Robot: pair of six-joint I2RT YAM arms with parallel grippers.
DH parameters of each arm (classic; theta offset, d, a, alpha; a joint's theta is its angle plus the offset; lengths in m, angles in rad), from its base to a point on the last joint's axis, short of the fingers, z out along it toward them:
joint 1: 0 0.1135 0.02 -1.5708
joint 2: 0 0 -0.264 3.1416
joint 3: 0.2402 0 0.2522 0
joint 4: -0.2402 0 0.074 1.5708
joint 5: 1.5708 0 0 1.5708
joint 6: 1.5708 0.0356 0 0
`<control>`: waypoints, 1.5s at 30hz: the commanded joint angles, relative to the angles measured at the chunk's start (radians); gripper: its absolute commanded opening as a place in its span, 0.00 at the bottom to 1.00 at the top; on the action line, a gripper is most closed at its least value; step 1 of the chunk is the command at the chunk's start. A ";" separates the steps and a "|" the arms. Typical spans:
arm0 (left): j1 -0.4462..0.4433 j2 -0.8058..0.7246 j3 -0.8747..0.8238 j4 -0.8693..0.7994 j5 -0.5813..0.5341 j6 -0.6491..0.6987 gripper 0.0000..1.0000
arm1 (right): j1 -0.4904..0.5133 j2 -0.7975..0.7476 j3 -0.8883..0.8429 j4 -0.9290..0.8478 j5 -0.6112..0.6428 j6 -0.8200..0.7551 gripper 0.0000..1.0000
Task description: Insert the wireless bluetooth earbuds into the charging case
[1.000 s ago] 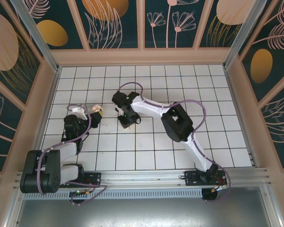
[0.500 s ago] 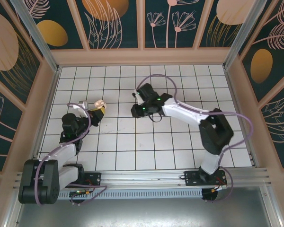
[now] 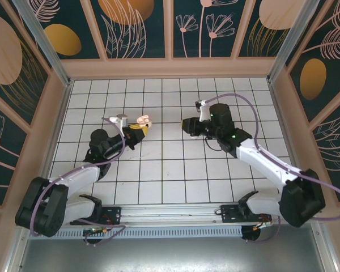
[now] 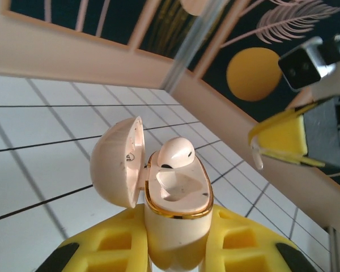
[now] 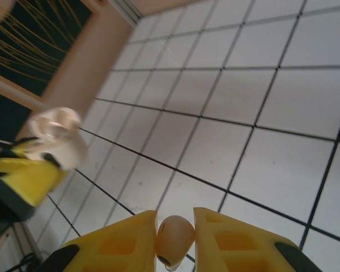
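Right now my left gripper (image 4: 178, 241) is clamped on the case (image 4: 178, 204), holding it off the tiled table (image 3: 158, 170) with the lid (image 4: 118, 163) swung open. One earbud (image 4: 175, 154) sits in the far socket, and the empty socket (image 4: 178, 186) beside it is bare. My right gripper (image 5: 175, 216) pinches the second earbud (image 5: 174, 237) between its yellow pads.

What matters for the next move is that the case lies to the left of the right gripper, at about the same depth and well apart. Its mouth seems to face upwards. The right arm carries the earbud, so I judge it must travel left and line the earbud's stem up with the empty socket.

I can read no brand or writing; the dark specks inside the lid are too small to tell.
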 commanded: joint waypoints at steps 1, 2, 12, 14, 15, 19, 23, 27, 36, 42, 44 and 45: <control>-0.054 0.052 0.057 0.112 -0.003 0.042 0.06 | -0.043 -0.071 -0.025 0.075 -0.064 -0.015 0.23; -0.070 0.068 0.069 0.120 0.002 0.047 0.06 | -0.049 -0.086 -0.024 0.073 -0.075 -0.023 0.22; -0.186 0.205 0.194 0.153 0.032 0.100 0.06 | -0.066 -0.127 0.050 0.030 -0.145 -0.109 0.23; -0.200 0.228 0.203 0.177 0.040 0.101 0.06 | -0.067 -0.128 0.060 0.037 -0.158 -0.120 0.23; -0.206 0.237 0.205 0.192 0.045 0.100 0.06 | -0.067 -0.129 0.065 0.040 -0.166 -0.126 0.23; -0.228 0.260 0.213 0.227 0.076 0.120 0.06 | -0.067 -0.137 0.066 0.066 -0.197 -0.147 0.23; -0.251 0.262 0.215 0.234 0.104 0.164 0.07 | -0.067 -0.137 0.058 0.103 -0.233 -0.158 0.24; -0.262 0.261 0.216 0.242 0.141 0.195 0.07 | -0.065 -0.133 0.049 0.143 -0.279 -0.156 0.24; -0.266 0.261 0.226 0.244 0.123 0.215 0.07 | -0.021 -0.120 0.027 0.180 -0.328 -0.163 0.25; -0.267 0.260 0.230 0.260 0.127 0.206 0.07 | 0.019 -0.087 0.044 0.144 -0.289 -0.188 0.25; -0.266 0.256 0.228 0.260 0.130 0.207 0.07 | 0.028 -0.077 0.049 0.139 -0.280 -0.194 0.25; -0.265 0.253 0.228 0.259 0.132 0.209 0.07 | 0.033 -0.071 0.051 0.139 -0.278 -0.197 0.25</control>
